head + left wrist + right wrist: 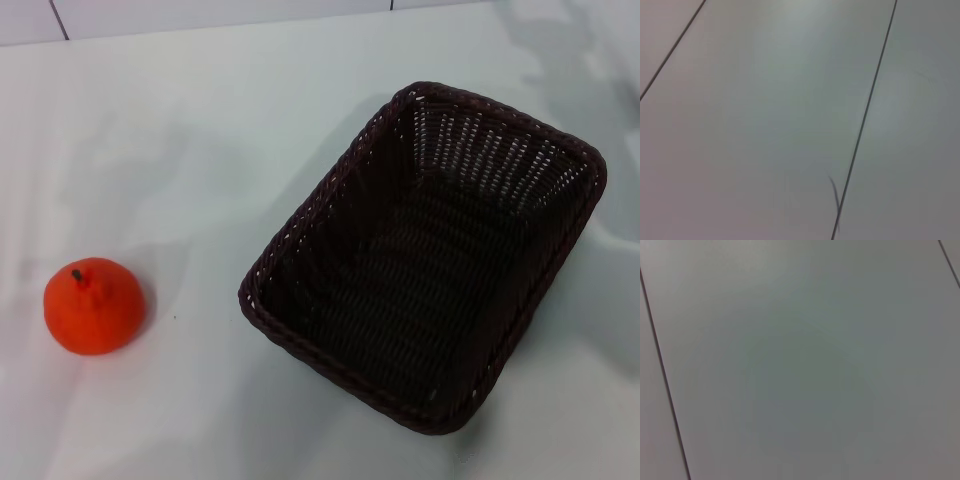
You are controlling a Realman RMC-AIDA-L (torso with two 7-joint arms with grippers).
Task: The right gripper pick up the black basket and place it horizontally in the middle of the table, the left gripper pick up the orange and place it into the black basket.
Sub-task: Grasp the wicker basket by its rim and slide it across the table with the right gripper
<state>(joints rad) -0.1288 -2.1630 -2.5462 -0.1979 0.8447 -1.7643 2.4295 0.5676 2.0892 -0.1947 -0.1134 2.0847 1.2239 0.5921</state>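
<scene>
The black basket [425, 255] stands on the white table [200, 150], right of the middle, turned at a slant with one corner toward the far right. It is empty. The orange [94, 306] sits on the table at the near left, stem up, well apart from the basket. Neither gripper shows in the head view. The left wrist view and the right wrist view show only a plain grey panelled surface with thin dark seams.
The table's far edge [250, 28] runs along the back against a tiled wall. Bare tabletop lies between the orange and the basket.
</scene>
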